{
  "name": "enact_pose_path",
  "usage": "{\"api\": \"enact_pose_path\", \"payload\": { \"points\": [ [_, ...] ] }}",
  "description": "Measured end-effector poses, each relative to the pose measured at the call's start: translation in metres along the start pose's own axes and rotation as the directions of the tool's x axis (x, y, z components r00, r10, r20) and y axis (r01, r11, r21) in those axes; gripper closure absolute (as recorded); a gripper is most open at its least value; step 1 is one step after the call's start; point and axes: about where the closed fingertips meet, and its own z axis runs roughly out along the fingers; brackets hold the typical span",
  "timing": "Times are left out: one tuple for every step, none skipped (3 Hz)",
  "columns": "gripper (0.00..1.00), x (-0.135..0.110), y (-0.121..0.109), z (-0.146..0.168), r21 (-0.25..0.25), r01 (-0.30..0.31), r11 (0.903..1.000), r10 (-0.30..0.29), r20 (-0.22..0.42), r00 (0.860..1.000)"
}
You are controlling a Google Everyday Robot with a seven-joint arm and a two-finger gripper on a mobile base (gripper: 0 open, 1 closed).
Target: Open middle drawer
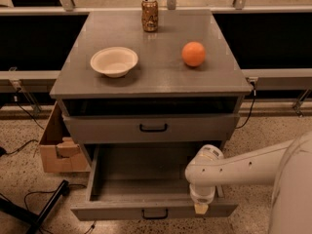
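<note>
The middle drawer [122,210] is the grey one pulled far out of the cabinet, low in the camera view. Its flat front carries a small black centre handle [155,213], and its shallow grey tray [141,172] looks bare. My gripper [201,207] points down at the top edge of the drawer front, right of the handle. It hangs from the white arm [234,169] that reaches in from the right. The drawer above [153,127] has its own black handle and stands almost flush with the cabinet.
On the cabinet top [151,77] stand a white bowl [114,61], an orange [193,53] and a drink can [149,14]. A cardboard box [56,147] sits on the floor to the left. Cables and a black stand leg [46,206] lie at bottom left.
</note>
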Motion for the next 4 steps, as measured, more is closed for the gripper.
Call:
{"api": "enact_pose_path", "payload": {
  "points": [
    [1.00,0.012,0.028,-0.009,-0.005,-0.039,0.9992,0.039,-0.007,0.999],
    [1.00,0.014,0.034,-0.009,-0.006,-0.047,0.9989,0.047,-0.007,0.999],
    [1.00,0.022,0.052,-0.015,-0.009,-0.075,0.9972,0.075,-0.009,0.997],
    [1.00,0.023,0.054,-0.017,-0.009,-0.079,0.9969,0.078,-0.006,0.997]
  ]
}}
